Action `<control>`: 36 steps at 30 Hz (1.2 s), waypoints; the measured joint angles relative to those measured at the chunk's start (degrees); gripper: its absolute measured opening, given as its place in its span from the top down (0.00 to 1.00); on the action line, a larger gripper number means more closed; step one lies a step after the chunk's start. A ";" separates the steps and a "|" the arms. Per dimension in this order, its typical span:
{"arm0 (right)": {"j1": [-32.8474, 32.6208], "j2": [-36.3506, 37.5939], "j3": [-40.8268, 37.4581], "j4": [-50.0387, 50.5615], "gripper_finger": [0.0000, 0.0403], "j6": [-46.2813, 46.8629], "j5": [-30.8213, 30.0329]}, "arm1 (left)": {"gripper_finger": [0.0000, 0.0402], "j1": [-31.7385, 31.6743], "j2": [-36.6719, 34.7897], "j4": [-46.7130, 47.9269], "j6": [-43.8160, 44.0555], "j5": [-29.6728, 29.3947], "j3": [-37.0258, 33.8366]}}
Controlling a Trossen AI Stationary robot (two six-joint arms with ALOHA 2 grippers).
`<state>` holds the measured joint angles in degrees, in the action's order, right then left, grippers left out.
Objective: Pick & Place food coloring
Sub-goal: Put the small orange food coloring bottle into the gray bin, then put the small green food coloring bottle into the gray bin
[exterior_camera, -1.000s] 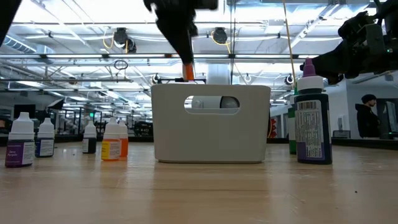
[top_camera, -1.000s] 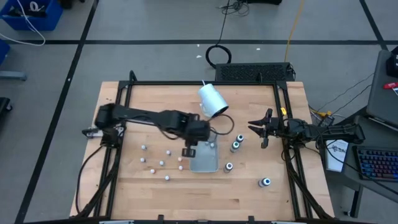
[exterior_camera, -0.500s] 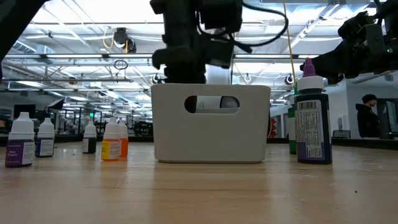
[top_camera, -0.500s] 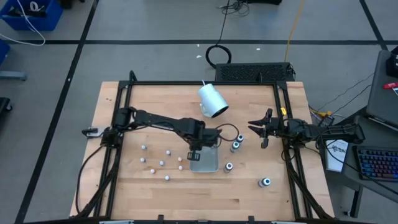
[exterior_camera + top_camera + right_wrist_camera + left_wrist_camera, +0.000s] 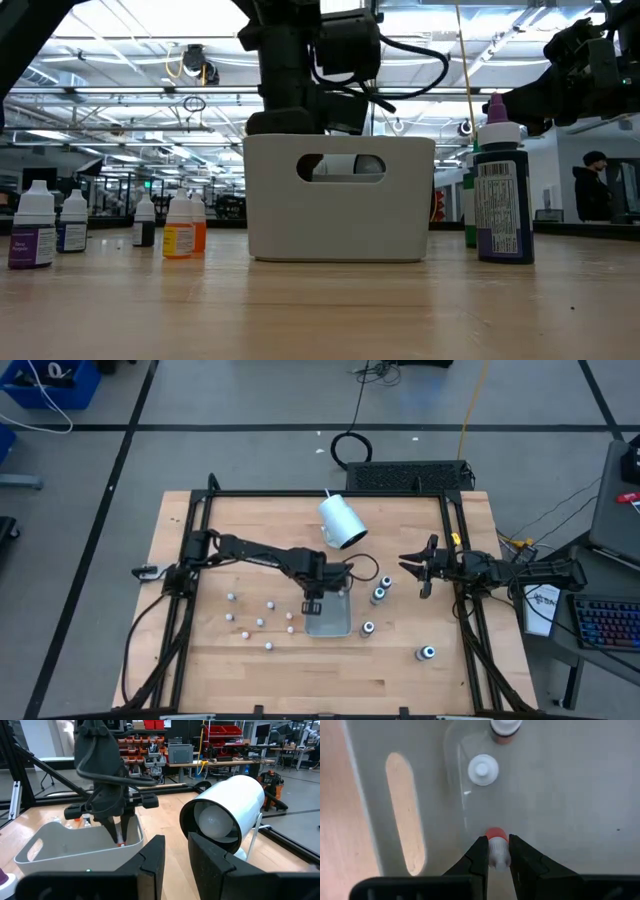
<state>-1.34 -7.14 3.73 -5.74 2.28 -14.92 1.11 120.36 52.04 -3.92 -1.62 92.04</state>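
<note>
Left fingers (image 5: 496, 856) clamp a red-capped bottle (image 5: 496, 851) inside the tray (image 5: 580, 795) holding two bottles; right fingers (image 5: 172, 855) slightly open, empty.

Wooden table (image 5: 400, 670) and what is set on it

A pale tray (image 5: 330, 622) is placed near the middle, with small whitish bottles (image 5: 260, 622) scattered to one side and four dark, pale-capped bottles (image 5: 378, 595) to the other; a white lamp (image 5: 342, 522) is seen standing farther back.
</note>
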 joint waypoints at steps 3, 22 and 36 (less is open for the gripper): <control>0.02 -0.01 -0.01 0.00 0.81 0.02 -0.01 | 0.86 0.03 -0.03 0.01 0.20 0.08 -0.07; 0.02 0.00 0.00 0.00 0.81 0.02 0.00 | 0.37 0.19 -1.13 1.50 2.93 0.16 1.84; 0.00 -0.02 -0.02 0.02 0.81 0.00 0.00 | 0.34 3.69 -18.71 11.83 14.71 -6.63 -1.75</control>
<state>-1.34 -7.16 3.70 -5.72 2.29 -14.92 4.80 101.65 63.87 10.79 -8.25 90.28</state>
